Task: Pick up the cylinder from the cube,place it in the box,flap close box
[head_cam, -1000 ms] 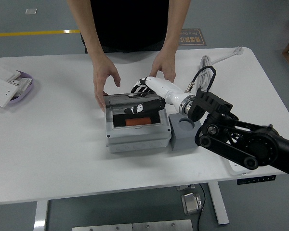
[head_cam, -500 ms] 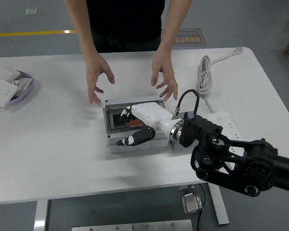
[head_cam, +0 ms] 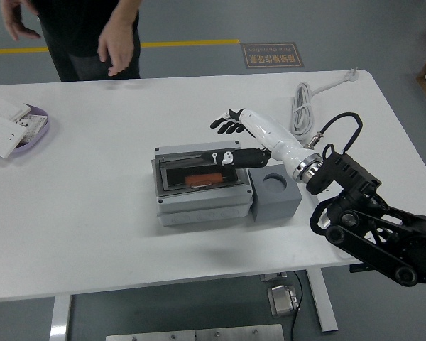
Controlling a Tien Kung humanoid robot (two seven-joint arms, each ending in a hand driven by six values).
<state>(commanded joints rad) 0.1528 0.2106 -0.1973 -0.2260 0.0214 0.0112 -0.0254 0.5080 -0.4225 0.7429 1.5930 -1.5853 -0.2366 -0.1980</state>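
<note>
- Our right white-and-black hand (head_cam: 231,138) is open and holds nothing.
- The grey plastic box (head_cam: 201,186) lies just below-left of it, orange cylinder (head_cam: 203,178) inside.

A white table (head_cam: 92,234) is standing on a grey floor (head_cam: 341,28) — a yellow line (head_cam: 192,44) is running across it, and a floor sign (head_cam: 273,55) is lying just beyond the table's far edge.
</note>
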